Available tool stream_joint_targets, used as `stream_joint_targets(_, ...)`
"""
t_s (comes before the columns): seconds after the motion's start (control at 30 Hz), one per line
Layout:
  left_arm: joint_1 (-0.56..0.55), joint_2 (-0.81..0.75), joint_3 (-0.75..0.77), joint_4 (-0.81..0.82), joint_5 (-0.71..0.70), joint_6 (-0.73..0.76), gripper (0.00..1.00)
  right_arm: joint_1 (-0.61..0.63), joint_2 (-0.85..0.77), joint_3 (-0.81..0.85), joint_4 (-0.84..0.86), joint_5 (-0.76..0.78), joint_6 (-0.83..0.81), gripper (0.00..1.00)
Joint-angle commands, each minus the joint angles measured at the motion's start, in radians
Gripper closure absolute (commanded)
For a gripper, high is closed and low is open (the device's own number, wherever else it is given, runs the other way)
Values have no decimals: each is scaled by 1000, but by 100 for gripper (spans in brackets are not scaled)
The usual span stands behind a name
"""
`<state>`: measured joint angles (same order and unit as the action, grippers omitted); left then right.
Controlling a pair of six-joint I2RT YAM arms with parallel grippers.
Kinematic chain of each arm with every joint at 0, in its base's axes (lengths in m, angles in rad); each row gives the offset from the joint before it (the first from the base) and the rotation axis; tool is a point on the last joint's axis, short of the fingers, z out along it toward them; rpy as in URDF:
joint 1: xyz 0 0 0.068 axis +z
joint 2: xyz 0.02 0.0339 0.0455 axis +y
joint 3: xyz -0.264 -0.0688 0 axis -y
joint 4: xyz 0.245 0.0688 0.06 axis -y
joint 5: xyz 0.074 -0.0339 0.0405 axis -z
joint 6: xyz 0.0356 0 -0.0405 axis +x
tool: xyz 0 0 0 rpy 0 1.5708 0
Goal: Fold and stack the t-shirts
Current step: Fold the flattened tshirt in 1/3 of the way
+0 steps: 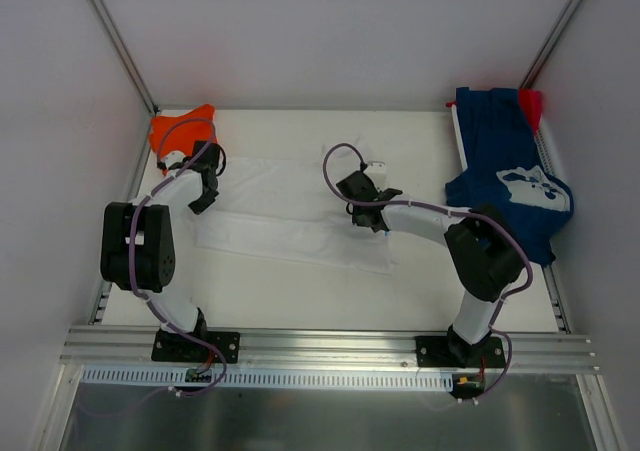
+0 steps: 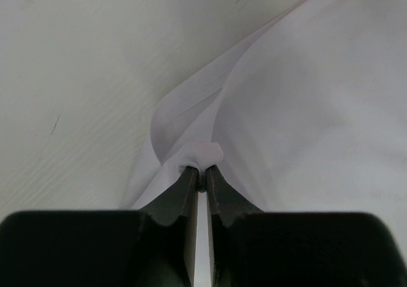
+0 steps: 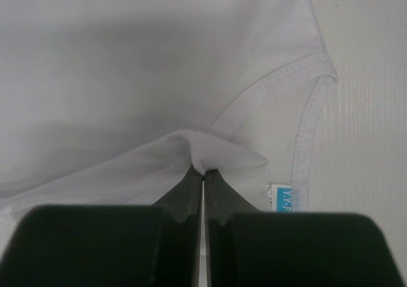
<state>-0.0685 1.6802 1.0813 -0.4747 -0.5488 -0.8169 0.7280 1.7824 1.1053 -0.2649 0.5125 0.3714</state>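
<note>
Grips the white t-shirt (image 1: 290, 216) with both tools at once. Keeps it spread across the middle of the desk (image 1: 300, 291), long side running left to right, mostly flat against the surface.

Pinches the shirt's left end with the left tool (image 1: 205, 186), fingers clenched almost together on a small bunched tuck of cloth. In the left wrist view, lifts a soft ridge of fabric away from that pinch, with bare desk to the left of it.

Clamps the right tool (image 1: 365, 211) tight on a raised fold near the shirt's far right part. In the right wrist view, sits just beside the ribbed neckband (image 3: 273, 86), with a small white and blue label (image 3: 280, 195) peeking out to the right of the fingers.

Leaves the orange t-shirt (image 1: 180, 131) crumpled in the far left corner, just beyond the left tool. Leaves the navy t-shirt (image 1: 510, 176), white print facing up, heaped along the right edge of the desk, well apart from the white one. Shows a small red shirt (image 1: 530, 103) at the far right corner, touching the navy heap's far end.
</note>
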Motion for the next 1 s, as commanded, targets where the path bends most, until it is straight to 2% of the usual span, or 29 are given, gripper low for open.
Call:
stream_joint_targets(0.0, 29, 15, 35, 7, 16, 24, 86, -6, 14, 50, 12, 47, -12, 98)
stream_joint_targets(0.03, 36, 18, 38, 8, 23, 28, 74, -6, 18, 50, 12, 52, -12, 95)
stream_joint_targets(0.1, 41, 27, 43, 13, 42, 38, 39, -6, 22, 53, 12, 69, -5, 75)
stream_joint_targets(0.13, 42, 32, 51, 15, 46, 45, 7, -7, 23, 53, 12, 75, -2, 58)
stream_joint_targets(0.17, 45, 33, 54, 15, 49, 48, 1, -7, 25, 54, 12, 89, 4, 25)
stream_joint_targets(0.27, 52, 41, 63, 16, 44, 56, 1, -10, 26, 60, 10, 106, 17, 1)
stream_joint_targets(0.47, 53, -26, 65, 16, 46, 41, 1, -9, -4, 57, -13, 104, 21, 1)
stream_joint_targets(0.63, 52, -112, 95, 16, 72, 62, 1, -6, -110, 36, -57, 158, 6, 0)
stream_joint_targets(0.8, 52, -183, 152, 41, 122, 152, 1, -10, -236, 59, -82, 192, -78, 0)
stream_joint_targets(0.97, 52, -180, 206, 65, 234, 194, 1, -77, -276, 140, -80, 95, -208, 0)
